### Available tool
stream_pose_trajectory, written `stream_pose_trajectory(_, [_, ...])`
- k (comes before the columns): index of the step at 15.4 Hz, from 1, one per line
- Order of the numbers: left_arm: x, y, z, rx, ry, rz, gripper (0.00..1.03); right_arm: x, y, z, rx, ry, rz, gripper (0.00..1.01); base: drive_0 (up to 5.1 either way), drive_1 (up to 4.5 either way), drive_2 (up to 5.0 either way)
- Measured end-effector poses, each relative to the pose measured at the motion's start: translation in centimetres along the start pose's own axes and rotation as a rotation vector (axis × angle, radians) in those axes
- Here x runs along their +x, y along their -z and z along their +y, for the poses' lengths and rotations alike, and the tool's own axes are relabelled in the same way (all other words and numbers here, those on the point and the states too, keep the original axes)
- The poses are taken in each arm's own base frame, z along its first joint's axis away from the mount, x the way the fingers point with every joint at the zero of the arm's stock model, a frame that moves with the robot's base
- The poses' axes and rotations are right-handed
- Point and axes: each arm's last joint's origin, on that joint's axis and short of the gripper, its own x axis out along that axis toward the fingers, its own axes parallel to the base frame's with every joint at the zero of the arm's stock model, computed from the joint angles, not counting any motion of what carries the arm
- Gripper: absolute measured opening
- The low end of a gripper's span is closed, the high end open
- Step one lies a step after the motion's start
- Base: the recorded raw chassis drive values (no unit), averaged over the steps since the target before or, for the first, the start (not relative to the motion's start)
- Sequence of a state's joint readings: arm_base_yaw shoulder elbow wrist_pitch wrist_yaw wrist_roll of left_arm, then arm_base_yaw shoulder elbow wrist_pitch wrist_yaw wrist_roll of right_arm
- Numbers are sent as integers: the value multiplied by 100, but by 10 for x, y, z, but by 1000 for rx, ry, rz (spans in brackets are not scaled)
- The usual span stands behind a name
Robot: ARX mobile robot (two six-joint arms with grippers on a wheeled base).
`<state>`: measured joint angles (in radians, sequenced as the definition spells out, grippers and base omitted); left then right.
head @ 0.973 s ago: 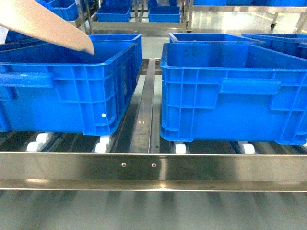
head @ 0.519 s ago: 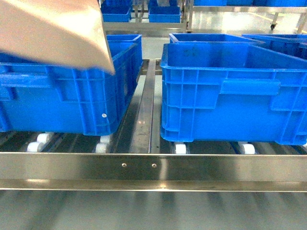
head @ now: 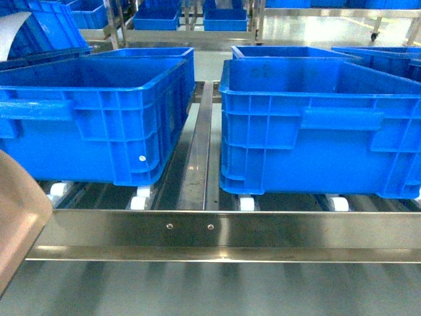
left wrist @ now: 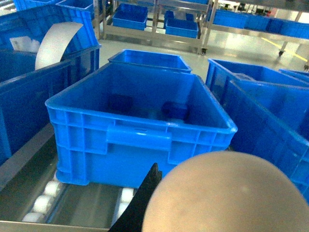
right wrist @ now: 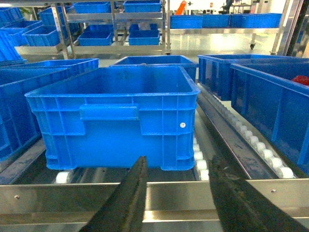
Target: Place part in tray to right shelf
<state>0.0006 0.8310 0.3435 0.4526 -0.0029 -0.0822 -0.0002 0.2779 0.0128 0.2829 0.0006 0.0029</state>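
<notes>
Tray [head: 16, 217] fills the head view's lower-left corner before the right shelf [head: 217, 236] rail — left jaws hidden behind it, cannot tell; right gripper [right wrist: 176, 193] jaws partly open, closing, empty — part [left wrist: 175, 110] lies in a crate [left wrist: 140, 121].

A beige tray [head: 16, 217] is seen at the rack's left front corner. Bright blue is shown by the two front crates, the left crate [head: 92, 115] and the right crate [head: 316, 125]. The rack's front rail [head: 230, 234] is plain silver steel, and white rollers [head: 140, 197] are seen behind it. The right gripper [right wrist: 176, 200] has black fingers [right wrist: 128, 198].
</notes>
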Motion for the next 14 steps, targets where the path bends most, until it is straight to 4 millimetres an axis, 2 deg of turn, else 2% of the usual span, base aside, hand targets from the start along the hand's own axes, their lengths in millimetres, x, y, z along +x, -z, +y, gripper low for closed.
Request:
stream_pose_trajectory(2, [-11, 9, 1, 42, 3, -22, 13, -2, 1, 0, 0, 0, 5, 18, 0, 0, 0])
stream_pose_trajectory(3, [-17, 16, 1, 58, 3, -31, 13, -3, 0, 0, 0, 0, 2, 5, 0, 0, 0])
stream_pose_trajectory(4, [-23, 24, 2, 64, 3, -24, 13, -5, 0, 0, -1, 0, 3, 2, 0, 0, 0])
stream_pose_trajectory(7, [-34, 38, 3, 64, 3, -16, 13, -7, 1, 0, 0, 0, 3, 2, 0, 0, 0])
stream_pose_trajectory(8, [-36, 40, 3, 64, 3, -21, 13, -12, 6, 0, -1, 0, 47, 2, 0, 0, 0])
stream_pose_trajectory(9, [-40, 44, 4, 64, 1, -21, 13, -18, 4, 0, 0, -1, 17, 2, 0, 0, 0])
stream_pose_trajectory(14, [-56, 58, 5, 64, 3, -21, 13, -18, 4, 0, 0, -1, 13, 2, 0, 0, 0])
